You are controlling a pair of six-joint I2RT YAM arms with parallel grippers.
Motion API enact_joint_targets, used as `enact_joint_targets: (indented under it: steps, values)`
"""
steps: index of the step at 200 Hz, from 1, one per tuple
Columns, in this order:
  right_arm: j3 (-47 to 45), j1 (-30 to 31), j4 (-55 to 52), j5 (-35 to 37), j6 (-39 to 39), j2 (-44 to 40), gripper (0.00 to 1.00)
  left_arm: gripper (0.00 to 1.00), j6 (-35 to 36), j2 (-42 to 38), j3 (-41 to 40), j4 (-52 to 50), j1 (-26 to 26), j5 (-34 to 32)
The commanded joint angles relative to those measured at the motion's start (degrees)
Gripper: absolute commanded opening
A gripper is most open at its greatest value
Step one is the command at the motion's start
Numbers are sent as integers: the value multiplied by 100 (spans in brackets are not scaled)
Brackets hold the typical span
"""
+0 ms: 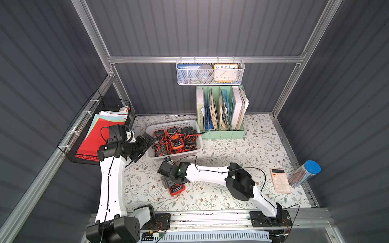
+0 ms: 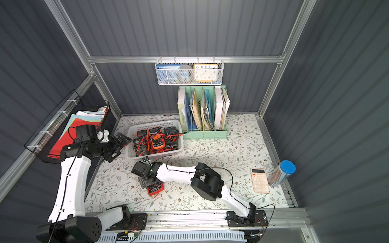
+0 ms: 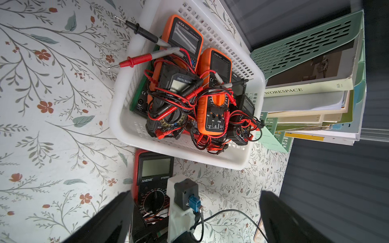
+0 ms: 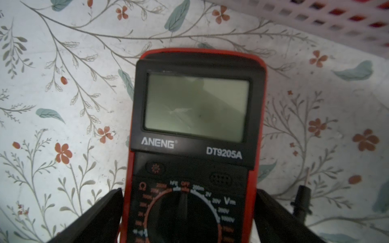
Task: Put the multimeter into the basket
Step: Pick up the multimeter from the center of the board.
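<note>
A red and black multimeter [image 4: 195,126] lies flat on the floral table near the front, seen in both top views [image 1: 176,189] [image 2: 155,188] and in the left wrist view [image 3: 154,174]. My right gripper [image 4: 189,195] [image 1: 171,185] hangs over its dial end, open, with one finger close along each long side. The low white perforated basket [image 1: 168,156] [image 2: 153,155] [image 3: 117,101] [image 4: 336,21] stands just behind and holds several multimeters tangled in red and black leads. My left gripper [image 1: 145,147] [image 2: 121,147] [image 3: 195,195] is open and holds nothing, beside the basket's left end.
A green file holder [image 1: 221,132] stands right of the basket. A pink calculator [image 1: 280,183] and a blue-capped pencil jar [image 1: 305,172] lie far right. A black wire basket with coloured papers [image 1: 94,134] hangs on the left wall. Two probes [image 3: 134,61] stick out over the basket's rim.
</note>
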Motion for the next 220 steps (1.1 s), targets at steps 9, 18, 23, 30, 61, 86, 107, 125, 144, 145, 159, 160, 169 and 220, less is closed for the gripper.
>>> enact_joint_targets:
  steps: [9,18,23,30,61,86,107,125,144,145,159,160,169,220]
  values:
    - [83,14,-252,-130,-18,446,99,99,31,13,-99,63,23,84]
    - [169,9,-380,-256,-3,446,99,99,35,10,-100,63,23,87]
    - [209,20,-432,-300,-7,440,99,99,36,6,-107,63,23,88]
    - [215,31,-428,-334,-20,420,99,99,36,10,-109,71,23,82]
    - [199,25,-375,-343,-51,509,99,99,35,15,-161,140,23,123]
    - [409,31,-666,-600,-47,648,99,99,23,19,-145,148,23,130]
    - [265,84,-597,-626,-10,520,98,99,26,44,-101,153,23,148]
    - [137,57,-513,-634,20,520,90,99,22,54,-60,156,23,149]
    - [172,28,-697,-667,67,594,75,99,27,69,-48,155,23,148]
    - [168,30,-709,-666,73,595,74,99,27,70,-48,158,23,148]
    - [16,25,-661,-622,83,457,67,99,30,68,-48,147,23,148]
    - [-3,24,-652,-617,85,439,67,99,33,65,-48,145,23,144]
    - [-187,23,-508,-540,79,261,65,99,29,55,-72,148,23,141]
    - [-742,-47,-241,-237,62,-668,63,99,53,54,-107,151,23,132]
